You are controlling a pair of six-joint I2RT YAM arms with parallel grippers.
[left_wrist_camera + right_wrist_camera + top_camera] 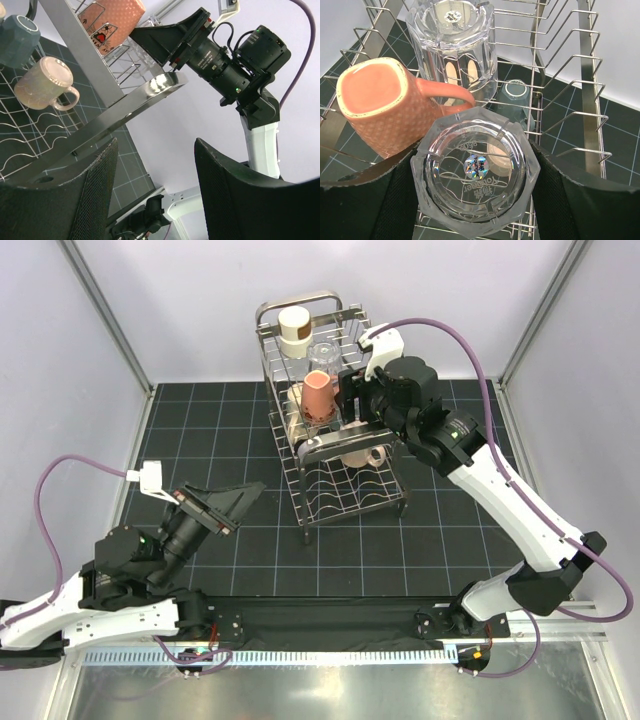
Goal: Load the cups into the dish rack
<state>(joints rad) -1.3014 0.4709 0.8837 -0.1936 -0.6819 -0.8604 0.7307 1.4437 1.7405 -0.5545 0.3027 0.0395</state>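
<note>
Right wrist view: the right end effector stands wide, both fingers clamped on an inverted glass tumbler over the upper tier of the dish rack. Whether the rim is seated on the wires cannot be told. A salmon mug lies just ahead-left of the end effector, with a second tumbler further ahead. Recommendation: lower straight, keep clear of the mug handle, and release only once level. The left end effector is open, empty and well apart.

Your left arm and right arm are white shells with black joints, each trailing a purple cable. Fingers are chunky black wedges with a meshy texture.
</note>
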